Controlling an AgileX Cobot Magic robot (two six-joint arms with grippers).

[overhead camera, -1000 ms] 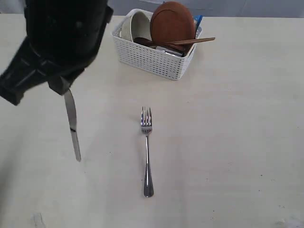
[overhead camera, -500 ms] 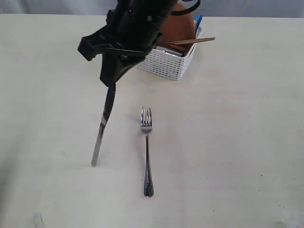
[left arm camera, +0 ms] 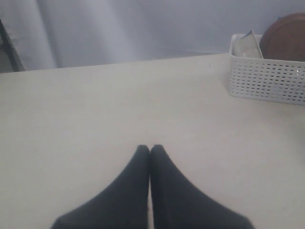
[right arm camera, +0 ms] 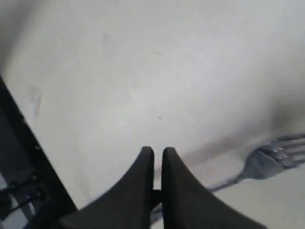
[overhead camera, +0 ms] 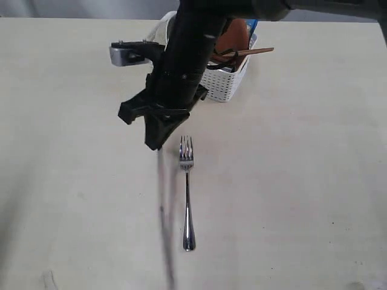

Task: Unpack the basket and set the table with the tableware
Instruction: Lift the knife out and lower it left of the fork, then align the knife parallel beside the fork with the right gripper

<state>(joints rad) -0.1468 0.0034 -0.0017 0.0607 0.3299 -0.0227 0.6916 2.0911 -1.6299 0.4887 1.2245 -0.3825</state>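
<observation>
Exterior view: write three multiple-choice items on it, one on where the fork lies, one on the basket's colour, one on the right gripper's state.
1. Where is the fork?
A. Flat on the table, apart from the basket
B. Inside the basket
C. On the floor

2. What colour is the basket?
A. Blue
B. Black
C. White

3. What is the right gripper doing?
A. Standing wide open, empty
B. Shut on the knife, which hangs down from it
C. Shut on a bowl

Answers:
1 A, the fork lies on bare tabletop, away from the basket.
2 C, its perforated walls are white.
3 B, the blurred blade runs down from the closed fingertips.
</observation>
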